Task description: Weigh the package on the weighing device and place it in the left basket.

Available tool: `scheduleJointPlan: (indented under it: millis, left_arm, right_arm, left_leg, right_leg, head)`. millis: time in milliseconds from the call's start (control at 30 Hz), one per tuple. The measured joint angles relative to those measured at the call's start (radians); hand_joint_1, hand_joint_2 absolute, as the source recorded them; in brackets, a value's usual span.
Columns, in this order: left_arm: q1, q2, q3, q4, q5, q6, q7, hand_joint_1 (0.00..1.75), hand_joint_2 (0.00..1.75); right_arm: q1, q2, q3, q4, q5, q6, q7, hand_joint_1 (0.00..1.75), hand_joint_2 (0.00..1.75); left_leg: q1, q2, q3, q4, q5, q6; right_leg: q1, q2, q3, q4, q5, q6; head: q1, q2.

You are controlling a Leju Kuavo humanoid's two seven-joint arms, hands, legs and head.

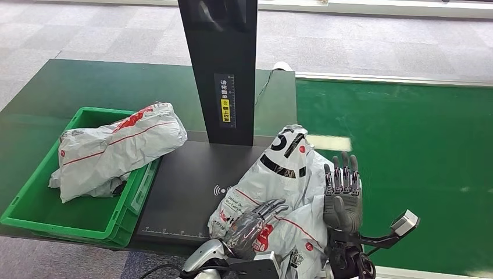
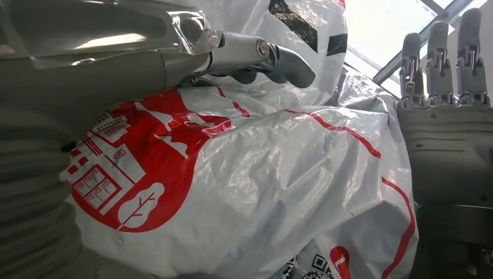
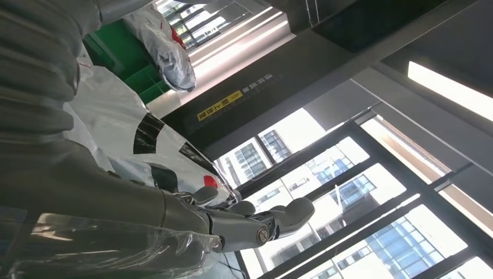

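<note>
On scale: left robot hand (image 1: 256,224) and right robot hand (image 1: 343,195) flank package (image 1: 279,174), fingers extended.

Head view: from high on the robot's body, facing forward and down onto a dark table (image 1: 70,93), at middle distance. Left wrist view: very close behind the left robot hand (image 2: 256,58), facing sideways across a crinkled white plastic mail package with red print (image 2: 244,174) toward the upright right robot hand (image 2: 445,116). Right wrist view: turned, tilted upward past the right robot hand (image 3: 256,218) toward windows. Shared by all three: the same package (image 1: 279,180) (image 3: 116,128).
</note>
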Motion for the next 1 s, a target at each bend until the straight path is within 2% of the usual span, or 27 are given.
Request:
scheduleJointPlan:
  millis: [67, 100, 133, 400, 667, 833, 1000]
  left_arm:
    - [-0.005, -0.005, -0.006, 0.011, 0.003, 0.008, -0.004, 1.42, 1.75]
    - [-0.006, -0.005, -0.008, 0.014, 0.006, 0.014, -0.007, 1.64, 1.75]
    - [-0.007, -0.005, -0.009, 0.016, 0.008, 0.021, -0.009, 1.71, 1.75]
    - [-0.004, -0.005, 0.008, 0.003, 0.002, 0.161, 0.004, 1.75, 1.75]
    - [0.044, 0.002, 0.107, -0.136, 0.000, 0.281, 0.013, 1.75, 1.75]
    - [0.114, 0.017, 0.207, -0.333, 0.058, 0.357, -0.029, 1.75, 1.75]
    - [0.181, 0.038, 0.313, -0.592, 0.252, 0.393, -0.144, 1.75, 1.75]
  right_arm:
    - [0.001, 0.001, 0.000, 0.000, 0.001, -0.001, -0.001, 0.00, 1.75]
    - [0.001, 0.002, 0.000, 0.000, 0.002, -0.001, -0.002, 0.00, 1.75]
    - [0.002, 0.003, 0.001, 0.000, 0.003, -0.001, -0.002, 0.00, 1.75]
    - [0.019, 0.007, 0.001, -0.004, 0.006, -0.004, -0.005, 0.00, 1.75]
    - [0.057, 0.015, 0.001, -0.041, 0.006, -0.008, -0.005, 0.00, 1.75]
    - [0.085, 0.022, 0.000, -0.083, 0.003, -0.023, 0.005, 0.00, 1.75]
    - [0.109, 0.024, -0.003, -0.120, -0.010, -0.044, 0.013, 0.00, 1.75]
  left_leg:
    - [0.000, 0.000, 0.000, 0.000, 0.000, 0.000]
    - [0.000, 0.000, 0.000, 0.000, 0.000, 0.000]
    - [0.000, 0.000, 0.000, 0.000, 0.000, 0.000]
    - [0.000, 0.000, 0.000, 0.000, 0.000, 0.000]
    - [0.000, 0.000, 0.000, 0.000, 0.000, 0.000]
    - [0.000, 0.001, -0.001, 0.000, 0.000, 0.000]
    - [0.000, 0.001, -0.001, 0.000, 0.000, 0.000]
  right_leg:
    - [0.000, 0.000, 0.000, 0.000, 0.000, 0.000]
    - [0.000, 0.000, 0.000, 0.000, 0.000, 0.000]
    - [0.000, 0.000, 0.000, 0.000, 0.000, 0.000]
    - [0.000, 0.000, 0.000, 0.000, 0.000, 0.000]
    - [0.000, 0.000, 0.000, 0.000, 0.000, 0.000]
    - [0.000, 0.000, -0.001, 0.000, 0.000, 0.000]
    - [0.000, 0.000, -0.001, 0.000, -0.001, 0.000]
  head:
    - [0.000, 0.000]
    - [0.000, 0.000]
    - [0.000, 0.000]
    - [0.000, 0.000]
    - [0.001, 0.000]
    - [0.001, 0.000]
    - [0.001, 0.000]
